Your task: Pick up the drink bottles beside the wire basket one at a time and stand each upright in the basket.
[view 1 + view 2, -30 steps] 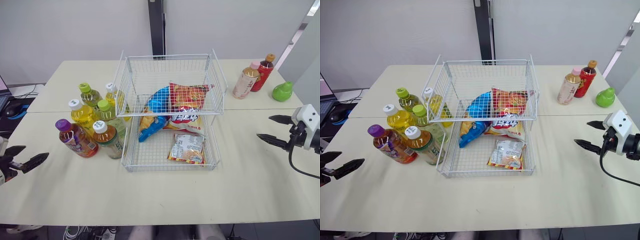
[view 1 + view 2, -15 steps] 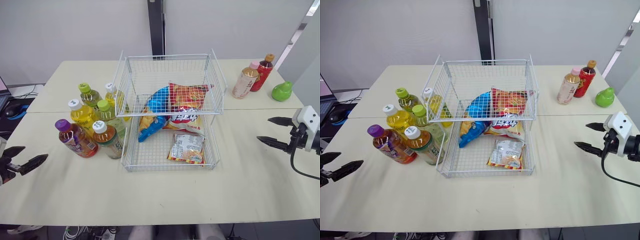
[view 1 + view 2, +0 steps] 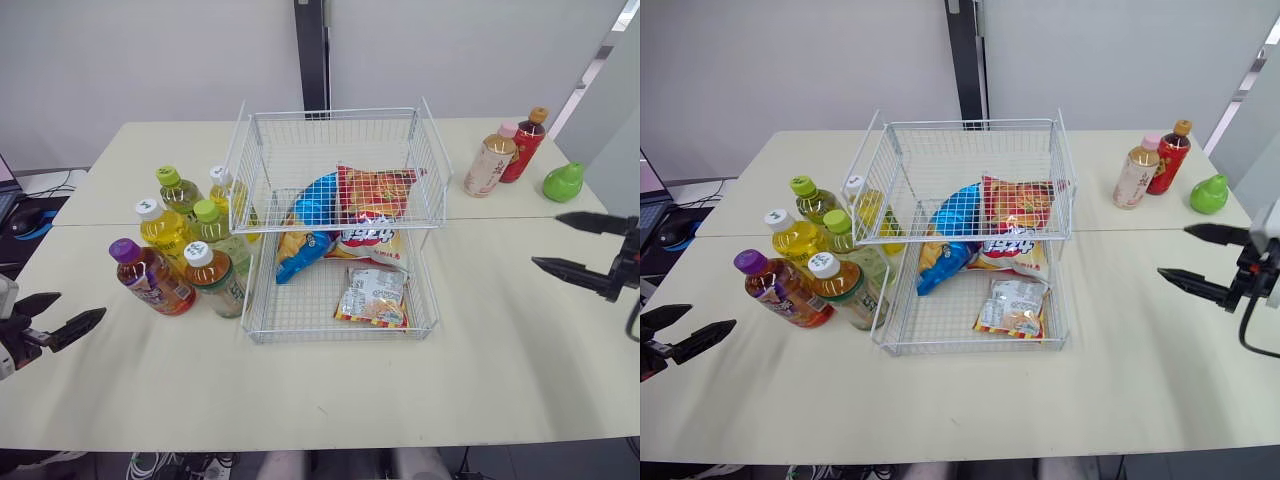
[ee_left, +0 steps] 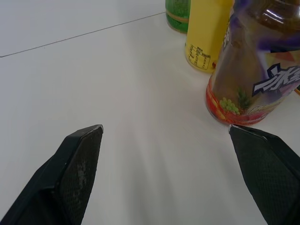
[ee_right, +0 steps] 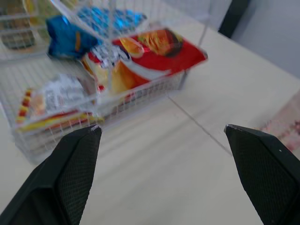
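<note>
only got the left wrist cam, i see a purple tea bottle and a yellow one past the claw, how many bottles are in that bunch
Observer: Six bottles stand together just left of the wire basket.
Operator: any room in the basket
Observer: Snack bags lie in it, but the front left mesh of the lower tier is bare.
Operator: and the right claw
Observer: The right claw is open and empty, out to the basket's right.
</note>
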Available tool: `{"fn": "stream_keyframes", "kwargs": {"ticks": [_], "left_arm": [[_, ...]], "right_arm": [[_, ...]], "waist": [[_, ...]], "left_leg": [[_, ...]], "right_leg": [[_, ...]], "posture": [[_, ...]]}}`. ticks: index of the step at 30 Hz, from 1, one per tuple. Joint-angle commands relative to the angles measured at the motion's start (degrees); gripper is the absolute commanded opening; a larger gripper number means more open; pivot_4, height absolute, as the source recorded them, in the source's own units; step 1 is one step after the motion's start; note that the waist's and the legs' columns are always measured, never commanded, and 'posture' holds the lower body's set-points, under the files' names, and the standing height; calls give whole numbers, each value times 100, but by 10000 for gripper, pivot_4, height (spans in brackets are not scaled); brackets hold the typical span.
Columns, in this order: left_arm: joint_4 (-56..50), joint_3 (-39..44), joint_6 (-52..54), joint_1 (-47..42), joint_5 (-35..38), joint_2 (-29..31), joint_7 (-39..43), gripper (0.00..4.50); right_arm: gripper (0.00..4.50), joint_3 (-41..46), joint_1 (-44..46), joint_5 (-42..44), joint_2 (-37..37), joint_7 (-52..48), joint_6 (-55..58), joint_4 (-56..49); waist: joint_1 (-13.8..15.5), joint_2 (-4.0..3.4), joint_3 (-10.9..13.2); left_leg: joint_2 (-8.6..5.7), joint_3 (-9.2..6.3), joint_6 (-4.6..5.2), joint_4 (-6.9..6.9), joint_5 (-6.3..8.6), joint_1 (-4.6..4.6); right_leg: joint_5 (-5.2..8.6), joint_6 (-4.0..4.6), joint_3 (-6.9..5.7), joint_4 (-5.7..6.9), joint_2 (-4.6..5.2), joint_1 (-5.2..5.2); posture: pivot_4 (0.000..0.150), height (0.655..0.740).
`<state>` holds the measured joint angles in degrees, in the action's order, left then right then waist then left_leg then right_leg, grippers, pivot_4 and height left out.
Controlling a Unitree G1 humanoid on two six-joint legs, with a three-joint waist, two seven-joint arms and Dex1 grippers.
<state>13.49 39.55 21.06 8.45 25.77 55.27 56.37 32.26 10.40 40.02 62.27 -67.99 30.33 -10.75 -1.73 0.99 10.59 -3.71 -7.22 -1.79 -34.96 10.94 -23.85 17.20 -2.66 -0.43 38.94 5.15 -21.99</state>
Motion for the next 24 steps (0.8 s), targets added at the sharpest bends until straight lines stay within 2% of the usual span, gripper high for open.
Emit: {"fn": "stream_keyframes", "kwargs": {"ticks": [1, 4, 5, 9, 13, 19, 24], "left_arm": [[-6, 107, 64, -97, 59, 100, -11, 44753], [-7, 49, 117, -211, 61, 112, -18, 44753], [-8, 53, 133, -240, 64, 100, -30, 44753], [-284, 211, 240, -39, 130, -28, -64, 44753], [-836, 659, 451, 547, 283, -225, -98, 44753], [-1883, 1371, 1035, 1331, 741, -556, -121, 44753], [-2529, 1699, 1932, 969, 1576, -538, -549, 44753]], "right_arm": [[45000, 674, 342, 1135, 321, 238, 857, -839], [45000, 460, 892, 1924, 492, 476, 1229, -1257], [45000, 143, 1217, 2045, 470, 544, 1215, -1362], [45000, -1285, 2452, 2056, 3, 581, 1097, -1551], [45000, -2174, 3209, 1833, -648, 384, 978, -1316], [45000, -2755, 3556, 1446, -1228, 60, 793, -976], [45000, -2761, 3438, 1216, -1367, -28, 694, -877]], "waist": [[2, 0, 0], [4, 3, -2], [-3, 3, -2], [-40, 13, -4], [-41, 18, -4], [15, 23, -5], [113, 26, -5]], "left_leg": [[0, 1, 0, 0, 0, 0], [4, 0, -1, 0, 1, 0], [5, 1, -1, 0, 1, -2], [26, 19, -5, 0, 3, 0], [29, 22, -14, 2, 9, -10], [30, 17, -23, 2, 15, -10], [28, 9, -25, -2, 14, -9]], "right_leg": [[0, 0, 1, 0, 0, -1], [1, 3, -2, -2, 0, -1], [0, 5, -1, -2, 0, -2], [1, 6, 3, -5, 6, -11], [-11, 29, 1, -6, 6, -26], [-12, 28, -6, -7, 4, -26], [-12, 28, -12, -6, 3, -22]], "posture": [[1500, 7400], [1500, 7400], [1500, 7400], [1500, 7400], [1500, 7400], [1500, 7400], [1500, 7400]]}}
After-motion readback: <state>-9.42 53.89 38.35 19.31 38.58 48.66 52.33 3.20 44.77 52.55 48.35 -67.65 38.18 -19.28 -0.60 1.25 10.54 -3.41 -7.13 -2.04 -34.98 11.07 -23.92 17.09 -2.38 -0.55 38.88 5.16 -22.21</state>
